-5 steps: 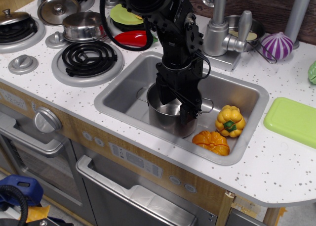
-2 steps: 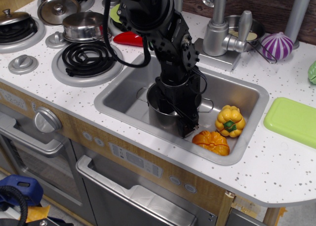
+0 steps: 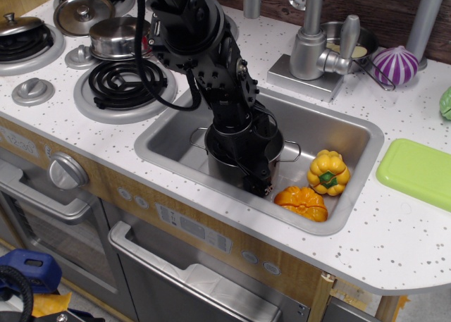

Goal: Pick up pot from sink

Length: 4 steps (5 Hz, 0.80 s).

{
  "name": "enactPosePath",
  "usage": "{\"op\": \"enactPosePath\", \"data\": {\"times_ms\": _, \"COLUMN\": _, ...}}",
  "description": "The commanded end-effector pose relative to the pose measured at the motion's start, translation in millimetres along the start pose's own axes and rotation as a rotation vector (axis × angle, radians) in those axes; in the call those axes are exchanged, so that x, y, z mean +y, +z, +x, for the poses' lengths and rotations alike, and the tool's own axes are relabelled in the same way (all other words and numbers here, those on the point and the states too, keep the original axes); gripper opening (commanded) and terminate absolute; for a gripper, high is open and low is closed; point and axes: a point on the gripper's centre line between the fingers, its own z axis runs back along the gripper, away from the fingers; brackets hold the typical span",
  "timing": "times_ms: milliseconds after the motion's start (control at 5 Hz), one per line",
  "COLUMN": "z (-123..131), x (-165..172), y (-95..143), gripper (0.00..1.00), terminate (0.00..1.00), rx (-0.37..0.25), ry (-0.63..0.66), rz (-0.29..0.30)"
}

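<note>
The small shiny steel pot with thin wire loop handles stands in the sink, left of its middle. My black gripper reaches down from the upper left. Its fingers are closed across the pot's front wall, one finger outside the pot and the other inside it, mostly hidden. The arm hides most of the pot's opening. The pot's bottom is hidden, so I cannot tell whether it rests on the sink floor.
A yellow toy pepper and an orange one lie in the sink's right front corner, close to the pot. The faucet stands behind the sink. A coil burner and a squat steel pot are at left, a green board at right.
My arm has leaned left and lower. The fingers, wide apart a second ago, have closed across the pot's front wall. The pot has shifted slightly left.
</note>
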Motion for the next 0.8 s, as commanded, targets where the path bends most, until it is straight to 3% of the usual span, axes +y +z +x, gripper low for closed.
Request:
{"op": "enactPosePath", "data": {"times_ms": 0, "z": 14, "x": 11, "y": 13, "gripper": 0.00, "terminate": 0.00, "rx": -0.015, "ry": -0.017, "rz": 0.033}}
{"op": "enactPosePath", "data": {"times_ms": 400, "z": 26, "x": 24, "y": 42, "gripper": 0.00, "terminate": 0.00, "rx": -0.041, "ry": -0.027, "rz": 0.135}}
{"op": "enactPosePath", "data": {"times_ms": 600, "z": 40, "x": 32, "y": 67, "gripper": 0.00, "terminate": 0.00, "rx": 0.008, "ry": -0.051, "rz": 0.175}}
